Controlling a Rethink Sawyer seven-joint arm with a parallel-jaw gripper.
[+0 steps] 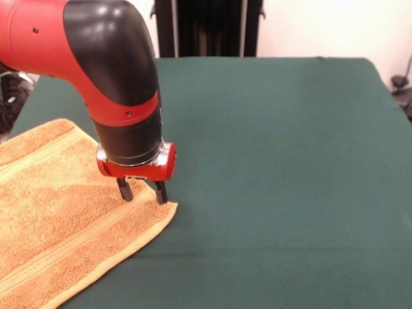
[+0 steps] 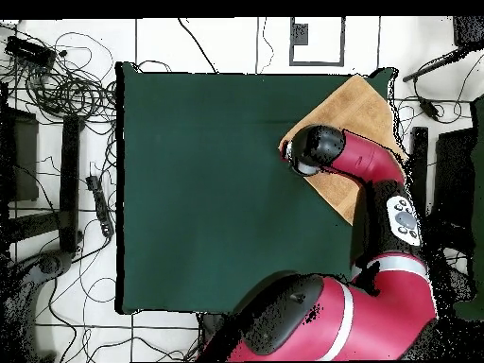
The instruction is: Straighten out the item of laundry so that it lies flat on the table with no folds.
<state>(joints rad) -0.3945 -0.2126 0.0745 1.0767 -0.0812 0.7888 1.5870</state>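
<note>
The golden-orange towel (image 1: 58, 219) lies spread on the dark green table (image 1: 277, 161) at the picture's left, with flat woven bands along two edges. Its left part runs out of the picture. No fold shows in the visible part. My gripper (image 1: 142, 193) points straight down over the towel's right corner. Its two black fingers (image 1: 124, 190) stand apart, their tips at the cloth, with nothing pinched between them. In the overhead view the towel (image 2: 354, 109) lies at the table's (image 2: 208, 189) upper right corner, and the arm's wrist (image 2: 317, 149) hides the gripper and part of the towel.
The red and black arm (image 2: 378, 180) reaches across the towel's side of the table. Cables (image 2: 66, 85) and black stands (image 2: 71, 180) lie on the floor around the table. A black frame (image 1: 206, 26) stands behind the table's far edge.
</note>
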